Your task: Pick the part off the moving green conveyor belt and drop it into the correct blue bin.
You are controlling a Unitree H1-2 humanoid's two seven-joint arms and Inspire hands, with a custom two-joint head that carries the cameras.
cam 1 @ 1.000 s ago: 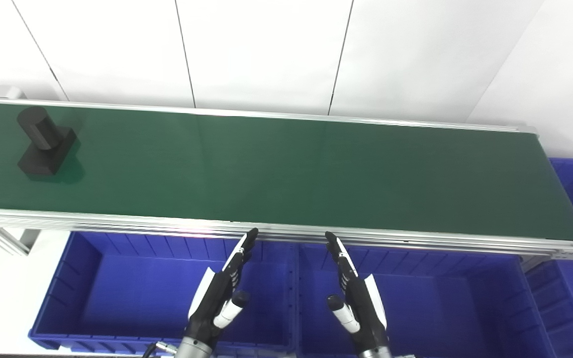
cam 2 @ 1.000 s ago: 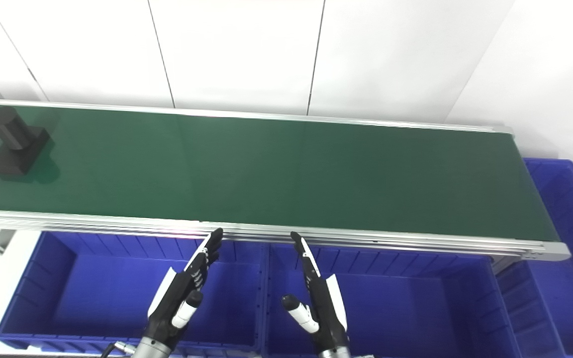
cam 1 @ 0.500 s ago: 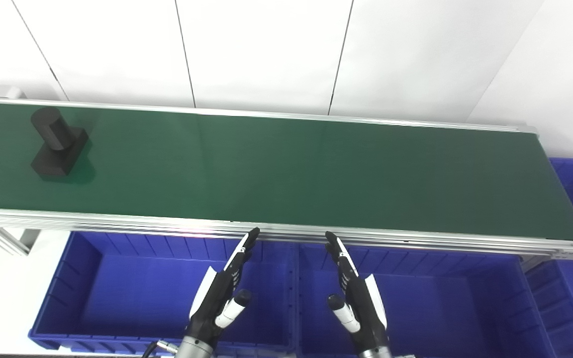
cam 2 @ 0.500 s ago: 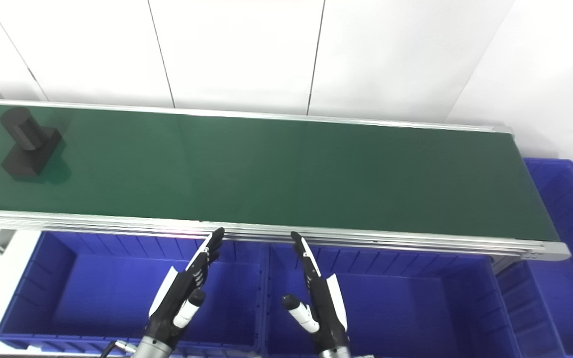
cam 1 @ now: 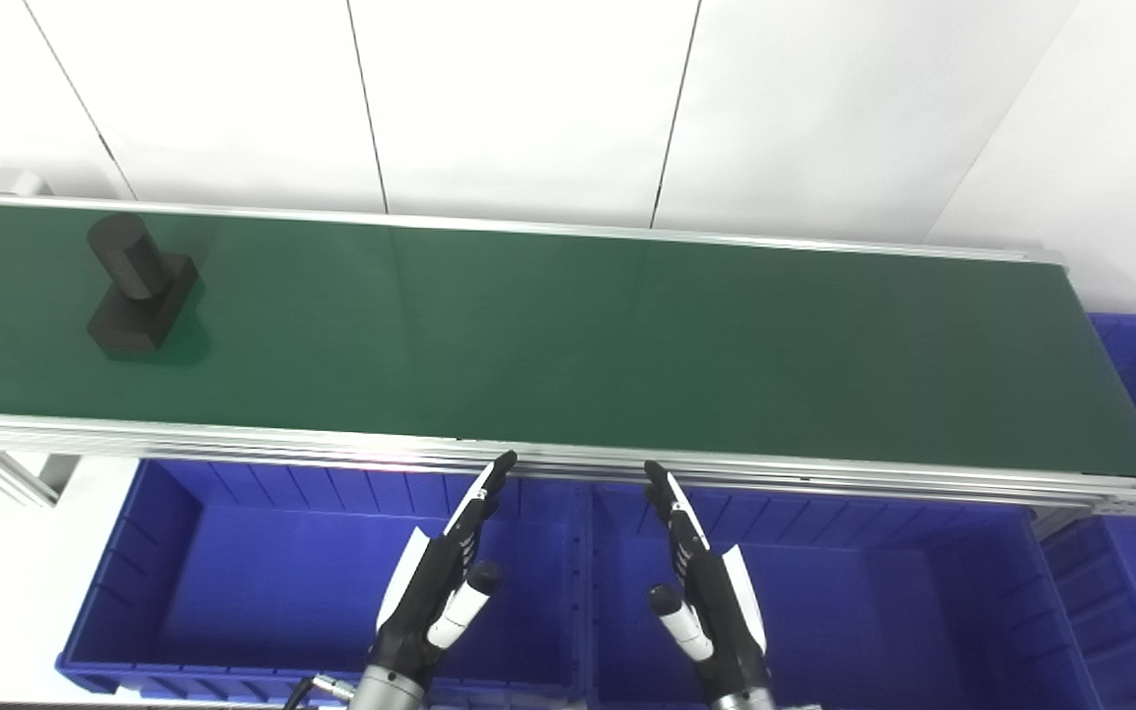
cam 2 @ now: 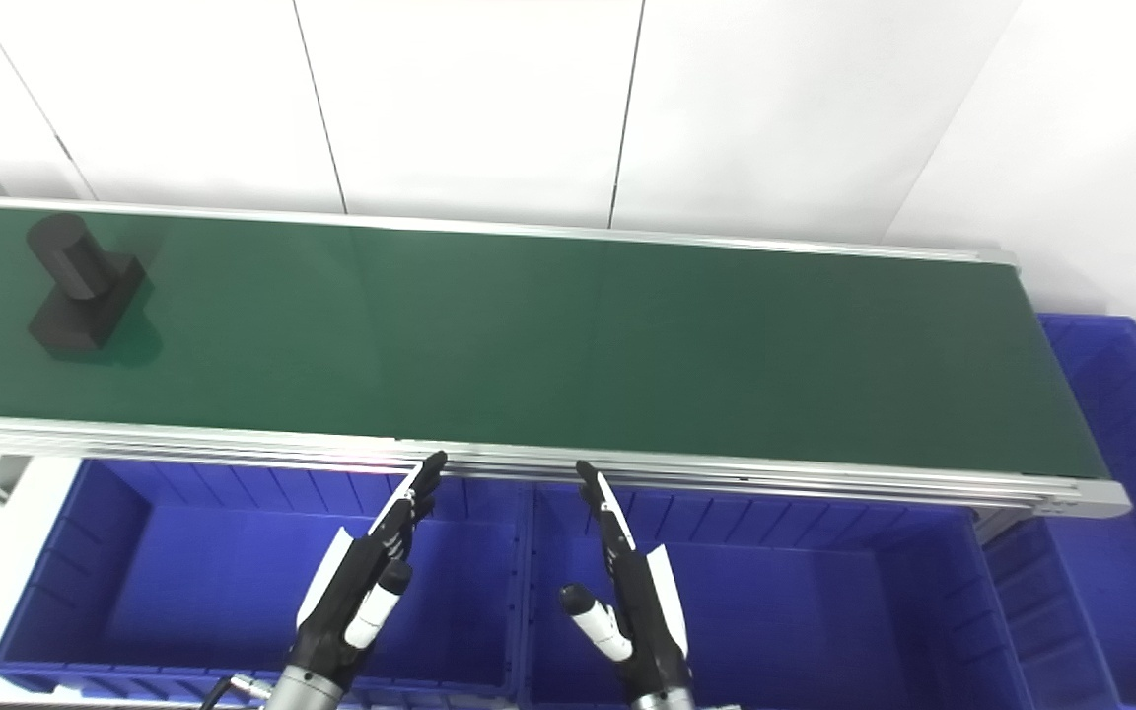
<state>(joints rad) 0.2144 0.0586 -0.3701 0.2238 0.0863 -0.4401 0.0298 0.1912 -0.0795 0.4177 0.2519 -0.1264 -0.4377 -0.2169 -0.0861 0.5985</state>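
White wall panels (cam 1: 519, 99) w/ dark seams behind.

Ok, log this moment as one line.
part: far left of belt, untouched | left robot hand: open, over bin | right robot hand: open | phase: waiting

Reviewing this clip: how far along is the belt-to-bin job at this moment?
Nothing looks done: the two near blue bins show no part inside. In hand: nothing. The left hand and right hand are open, above the bins just short of the belt's near rail. The black part sits far left on the green conveyor belt, untouched. Left: the pick and the drop into a bin.
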